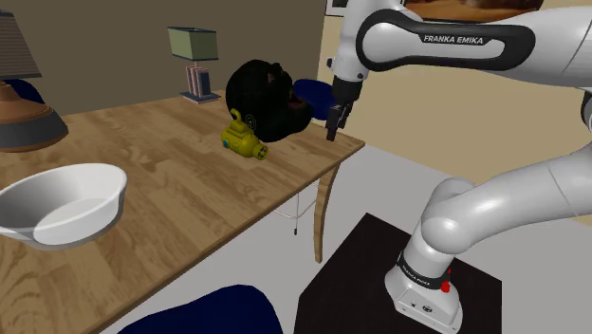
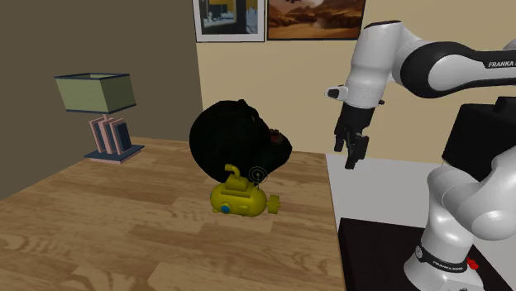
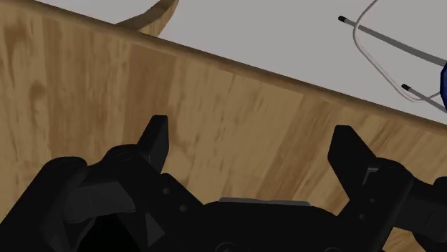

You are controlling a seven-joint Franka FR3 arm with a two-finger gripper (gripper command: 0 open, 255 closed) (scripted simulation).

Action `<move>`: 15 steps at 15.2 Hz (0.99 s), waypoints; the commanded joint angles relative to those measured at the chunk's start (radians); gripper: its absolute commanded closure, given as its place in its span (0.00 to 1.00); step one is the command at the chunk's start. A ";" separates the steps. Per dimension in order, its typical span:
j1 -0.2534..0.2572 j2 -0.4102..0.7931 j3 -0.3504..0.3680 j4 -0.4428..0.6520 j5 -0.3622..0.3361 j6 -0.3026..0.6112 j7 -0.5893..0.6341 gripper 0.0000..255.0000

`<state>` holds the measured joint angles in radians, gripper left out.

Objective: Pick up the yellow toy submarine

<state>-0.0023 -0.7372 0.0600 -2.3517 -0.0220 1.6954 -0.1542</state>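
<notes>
Hovering over the edge of the counter (image 1: 171,185), my fingers (image 1: 334,126) stand wide apart, empty. The yellow toy submarine (image 1: 245,139) sits farther in, just beside a black rounded object (image 1: 266,95).

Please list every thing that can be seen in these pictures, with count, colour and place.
table: one, light wood, under the things.
round thing: one, black, on the table's far part.
toy submarine: one, yellow, on the table, just in front of the round thing.
bowl: one, white, on the table, shoulder view's lower left.
small lamp: one, green shade, on the table near the wall.
big lamp: one, brown base, shoulder view's left edge.
wall pictures: two, framed, above the table.
stand: one, black, beside the table.
arm: one, white with dark joints, rising from the stand.
gripper: one, black, open, over the table's edge, apart from the submarine.
</notes>
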 commanded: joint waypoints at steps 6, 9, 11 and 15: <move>0.005 0.214 0.047 0.177 0.016 0.010 0.053 0.00; 0.008 0.342 0.073 0.298 0.017 0.001 0.085 0.00; 0.009 0.428 0.090 0.385 0.015 -0.012 0.107 0.00; 0.017 0.604 0.121 0.580 0.000 -0.054 0.152 0.00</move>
<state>0.0134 -0.1811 0.1744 -1.8214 -0.0177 1.6497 -0.0124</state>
